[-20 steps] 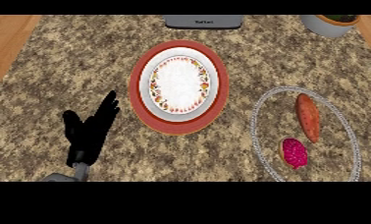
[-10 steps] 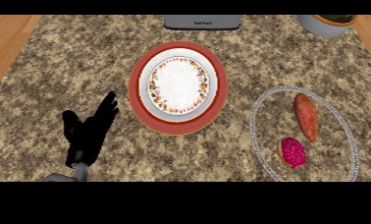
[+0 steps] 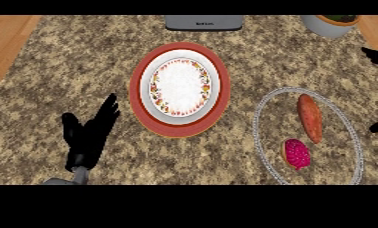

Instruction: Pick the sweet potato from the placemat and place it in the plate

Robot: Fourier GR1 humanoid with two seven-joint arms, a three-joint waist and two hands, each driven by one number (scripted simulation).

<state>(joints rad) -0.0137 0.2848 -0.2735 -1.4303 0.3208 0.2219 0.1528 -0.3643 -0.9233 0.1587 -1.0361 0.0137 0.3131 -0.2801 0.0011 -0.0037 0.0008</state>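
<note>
Sweet potato (image 3: 310,118), magenta fruit (image 3: 297,153) on placemat (image 3: 337,142); plate (image 3: 181,84) on charger (image 3: 224,92).

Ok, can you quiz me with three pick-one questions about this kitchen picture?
1. Where is the sweet potato? A on the plate; B on the oval placemat; C in the left hand.
2. How many things lie on the placemat? A one; B two; C four.
3. The left hand is: A open, holding nothing; B curled round the sweet potato; C pressing the plate.
Answers: 1 B, it lies inside the placemat's rim; 2 B, sweet potato plus a pink item; 3 A, its fingers are straight, touching nothing.
</note>
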